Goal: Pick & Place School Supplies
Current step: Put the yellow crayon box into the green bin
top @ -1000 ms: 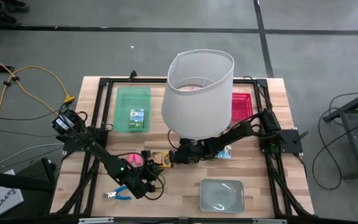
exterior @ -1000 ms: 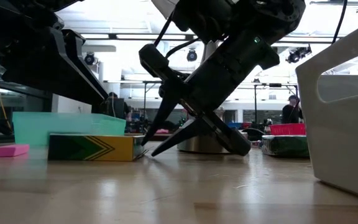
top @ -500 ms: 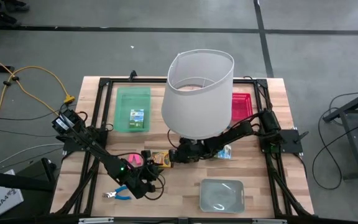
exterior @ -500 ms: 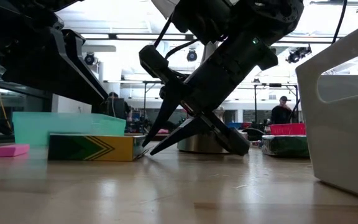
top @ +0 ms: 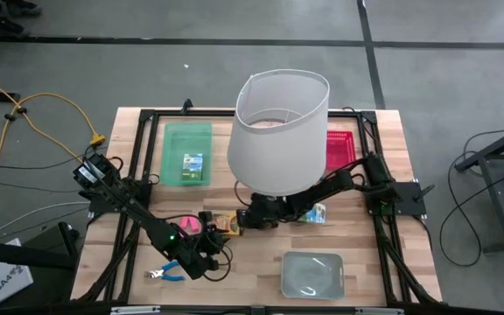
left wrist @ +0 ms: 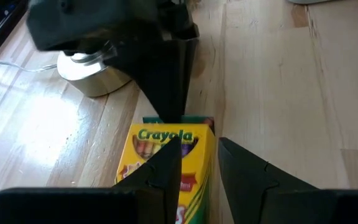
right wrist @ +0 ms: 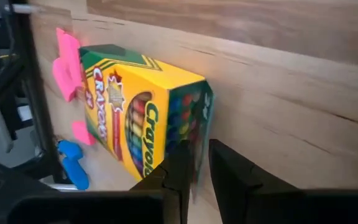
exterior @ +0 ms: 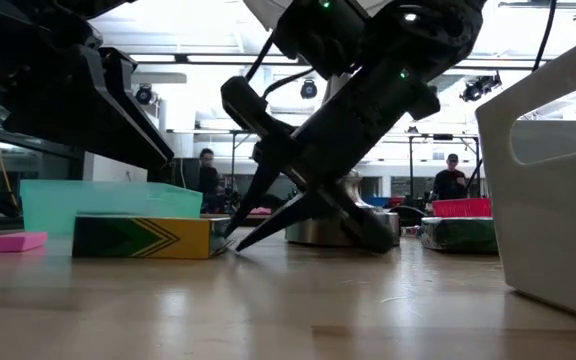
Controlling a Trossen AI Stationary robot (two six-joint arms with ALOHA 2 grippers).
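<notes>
My right gripper [exterior: 230, 240] was down on the table [top: 252, 262], low and slanted, its tips at the end flap of the Crayola crayon box [exterior: 141, 237]. In my right wrist view the two fingers [right wrist: 180, 171] stood narrow with the box's end corner just at the gap; I could not tell whether they pinched the flap or only touched it. The box [top: 225, 224] lay flat near the table's middle, a touch toward 7 o'clock, under the 6 o'clock rim of the big white lampshade [top: 278, 131].

My left gripper [top: 201, 254] hung around 7 o'clock, fingers [left wrist: 166, 168] part-way apart, holding nothing, looking straight at the box [left wrist: 166, 162]. Blue-handled pliers [top: 170, 270] lay just beside it toward 8 o'clock, and a pink eraser [top: 188, 225] lay just at 9 o'clock of the box.

A second small printed box [top: 192, 165] lay in the green tray [top: 187, 133] at 10 o'clock. The red tray [top: 339, 147] sat at 2 o'clock, the clear grey tray [top: 311, 273] at 5 o'clock.
</notes>
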